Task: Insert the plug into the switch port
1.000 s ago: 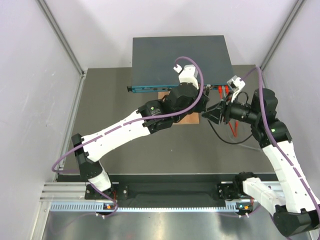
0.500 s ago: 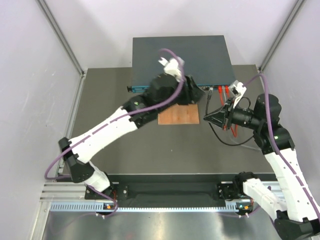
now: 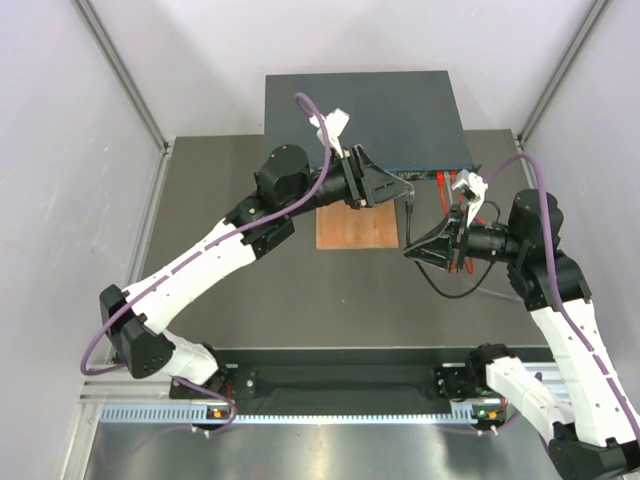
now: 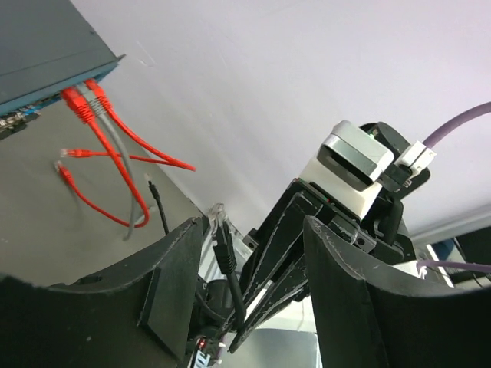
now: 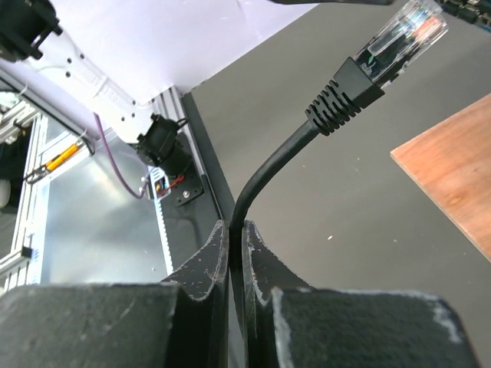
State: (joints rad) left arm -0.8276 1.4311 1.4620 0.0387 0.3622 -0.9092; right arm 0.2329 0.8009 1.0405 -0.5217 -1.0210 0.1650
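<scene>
The switch (image 3: 360,115) lies at the back, its teal front face (image 3: 320,176) toward me. My right gripper (image 3: 411,250) is shut on the black cable (image 5: 265,172) a little below the plug (image 5: 383,54). The plug's clear tip (image 5: 406,29) points up and away. My left gripper (image 3: 396,190) stands open just in front of the switch face. In the left wrist view the plug (image 4: 220,238) shows between the open fingers (image 4: 180,284), close to the left one and not gripped. My right gripper (image 5: 236,227) pinches only the cable.
A brown wooden board (image 3: 357,228) lies in front of the switch. Red cables (image 3: 447,181) and a grey one (image 4: 115,165) are plugged into the switch's right end and trail over the table. The black cable loops down toward the right arm (image 3: 540,250).
The right gripper has shut on the black cable. The left gripper has opened, and the right hand has carried the plug slightly down.
</scene>
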